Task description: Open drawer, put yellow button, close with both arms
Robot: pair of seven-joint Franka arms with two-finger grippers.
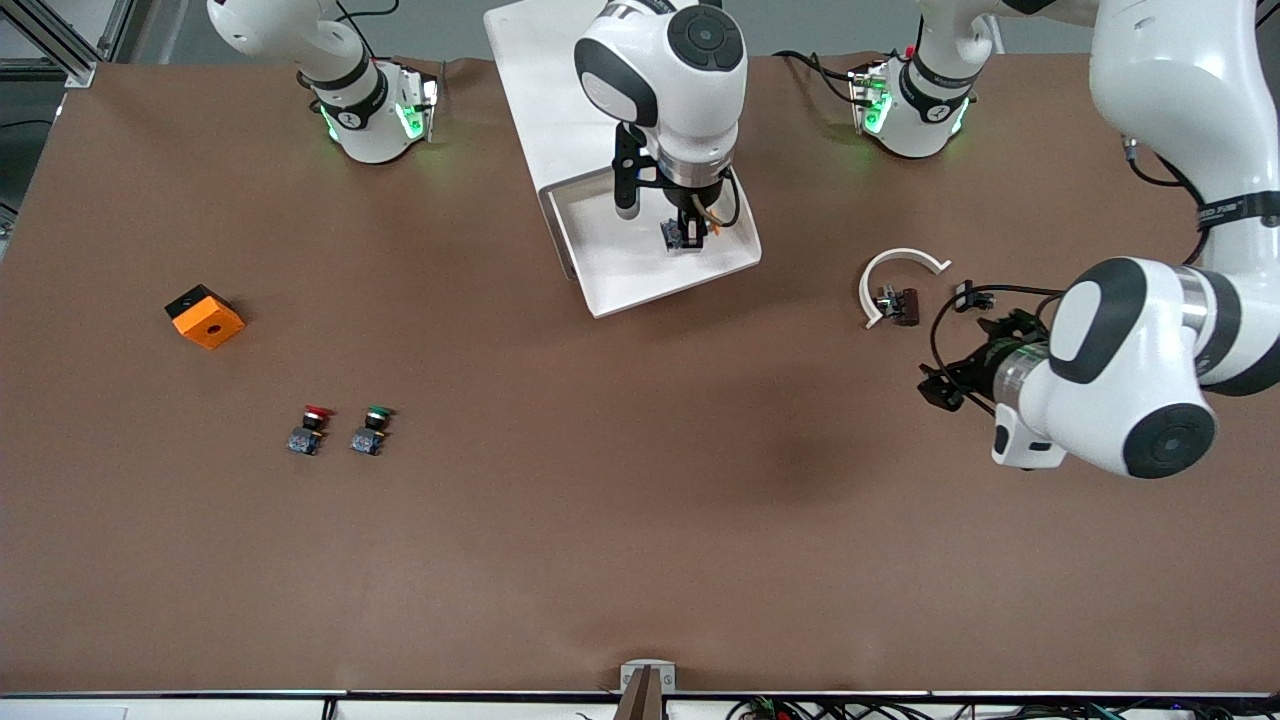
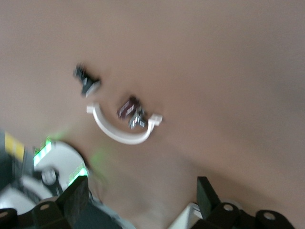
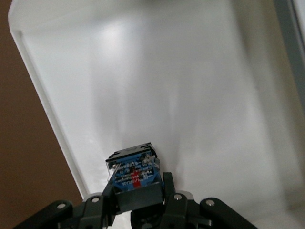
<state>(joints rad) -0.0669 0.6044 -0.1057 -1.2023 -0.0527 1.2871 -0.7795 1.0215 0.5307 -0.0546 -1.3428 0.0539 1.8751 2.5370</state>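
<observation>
brown matting covers the counter [image 1: 620, 520] where two white jointed arms work at a white box cabinet [image 1: 545, 90]. the cabinet's uppermost drawer [image 1: 640, 280], a shallow white tray, stands pulled open toward the front camera. the right gripper [image 1: 690, 232] hangs over that open tray, its black jaws clenched on the small yellow button [image 1: 680, 236]; in the right wrist view the right gripper [image 3: 138, 200] grips the block by its black and blue-grey body [image 3: 133, 171], with the drawer's white floor [image 3: 181, 95] below it and the rim of the tray just beside. whether the button touches the tray floor cannot be told.

the left gripper [image 1: 950, 385] is held over bare counter toward the left arm's end of the table, its jaws released and holding nothing; the left wrist view shows its two black fingertips [image 2: 76, 198] spread well apart. near it on the counter lie a white curved plastic clip [image 1: 895, 275] with a small dark brown part [image 1: 900, 305] touching its inner side, and a small black connector [image 1: 970, 297] just beside them.

toward the right arm's end of the table sits an orange box with a round hole [image 1: 205, 317]. nearer the front camera a red-capped push button [image 1: 310, 428] and a green-capped push button [image 1: 372, 428] lie side by side, apart.
</observation>
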